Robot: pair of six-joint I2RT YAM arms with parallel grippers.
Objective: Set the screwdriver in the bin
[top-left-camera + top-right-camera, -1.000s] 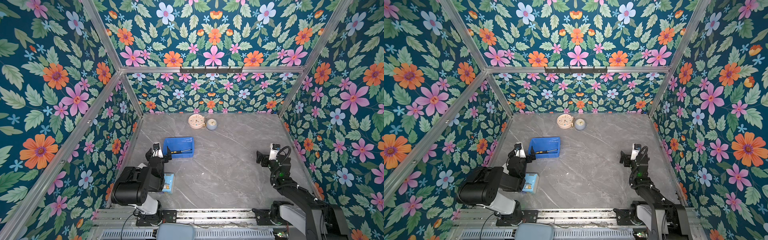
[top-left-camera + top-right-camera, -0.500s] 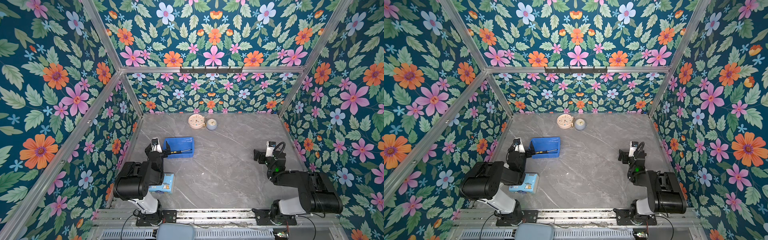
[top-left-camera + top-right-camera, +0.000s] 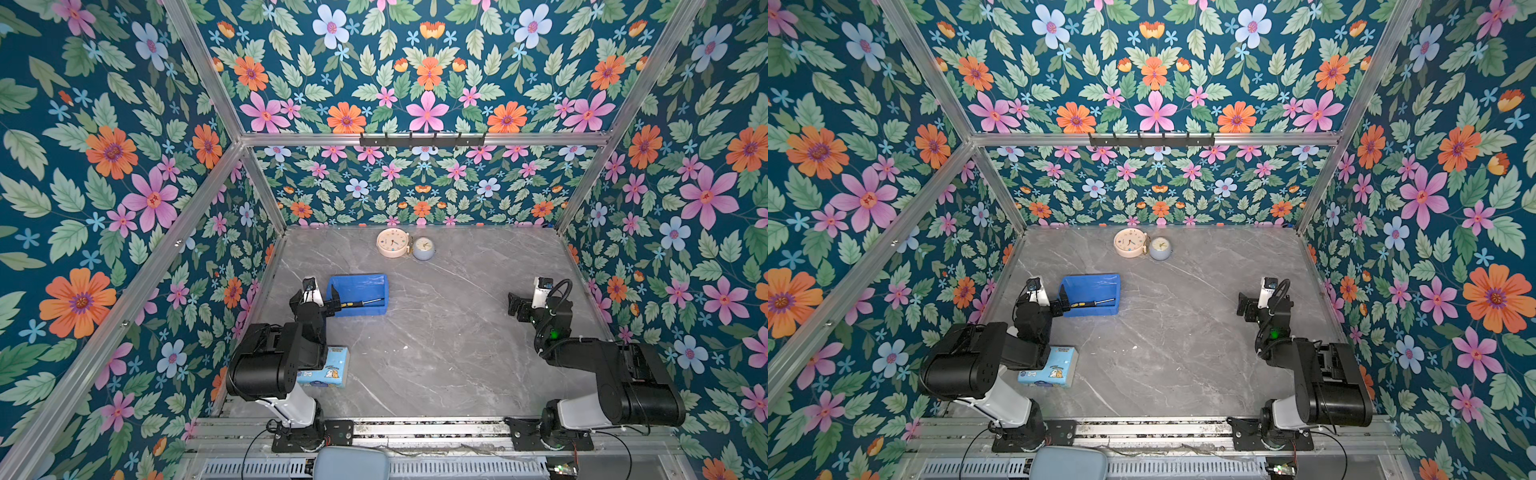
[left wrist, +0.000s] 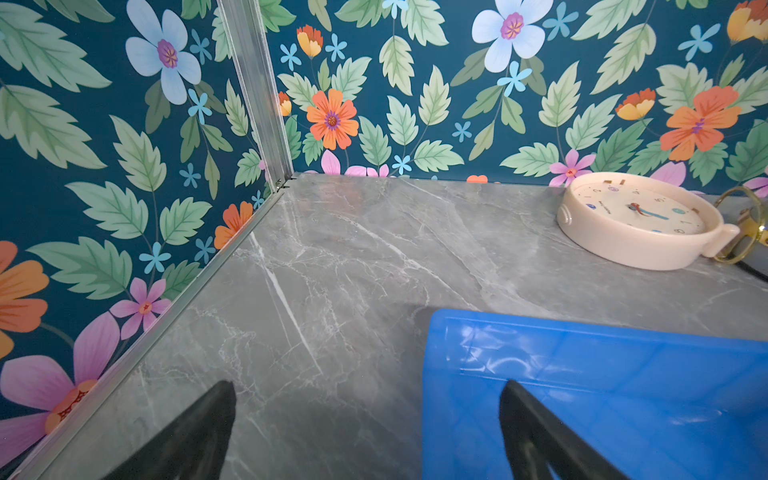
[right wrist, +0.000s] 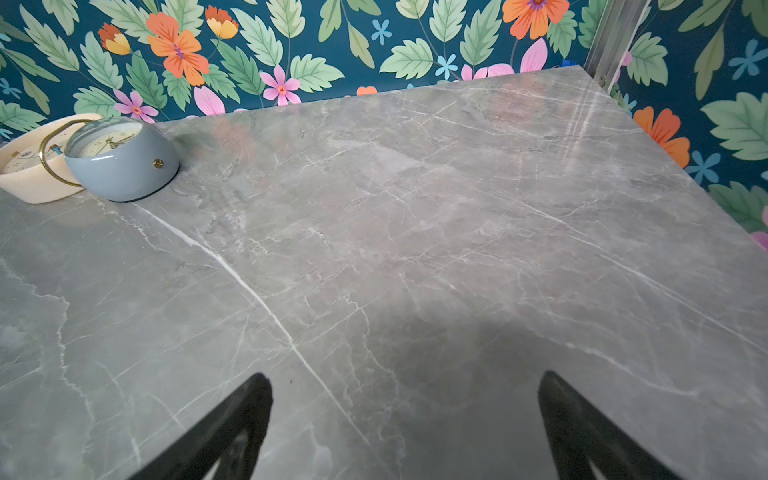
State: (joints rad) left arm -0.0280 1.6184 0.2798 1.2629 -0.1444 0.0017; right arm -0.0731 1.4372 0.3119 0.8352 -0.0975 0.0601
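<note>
1. Screwdriver [image 3: 360,302] lies flat inside blue bin [image 3: 359,282], along the wall nearest the robot, handle toward left pincer.
2. Left pincer [image 4: 368,386] spread wide, empty, one finger [image 4: 536,432] over bin's left end.
3. Right pincer [image 5: 404,376] spread wide, empty, over bare surface [image 5: 415,208], well apart from bin.

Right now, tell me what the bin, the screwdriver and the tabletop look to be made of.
Bin: glossy blue plastic, going by the light streaks and moulded lines. Screwdriver: thin silvery shaft, likely metal; black-and-yellow handle, plastic or rubber, too small to tell. Tabletop: grey slab with white veins and a soft sheen; marble or a printed imitation, unclear.
</note>
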